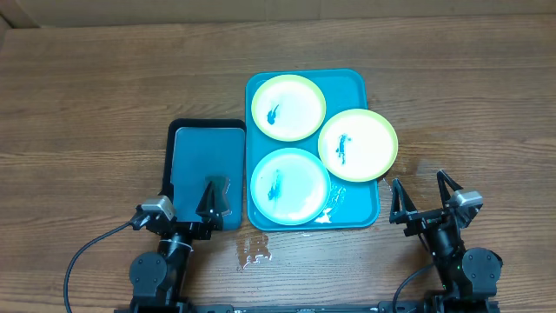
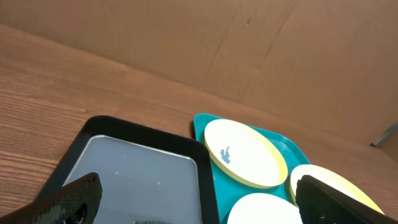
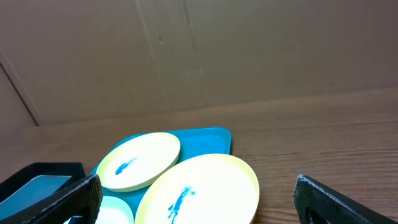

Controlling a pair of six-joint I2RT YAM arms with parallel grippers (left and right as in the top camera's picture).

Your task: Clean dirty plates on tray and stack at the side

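1. Three plates lie on the teal tray [image 1: 349,83] in the middle of the table [image 1: 87,104]. They are the far plate [image 1: 288,108], the near plate [image 1: 290,186] and the right plate [image 1: 358,144], whose edge hangs over the tray's right rim. Each carries a blue smear.
2. A black-rimmed tray [image 1: 205,169] sits just beside the teal tray's left rim. A wet patch [image 1: 254,250] marks the table in front of the teal tray, and a cardboard wall [image 3: 249,50] stands behind.
3. The left gripper [image 1: 215,200] is spread wide and empty, above the near end of the black-rimmed tray.
4. The right gripper [image 1: 422,196] is also spread wide and empty. It is over bare table, near the right plate but apart from it.
5. Both arms sit low at the near table edge, pointing towards the far side.
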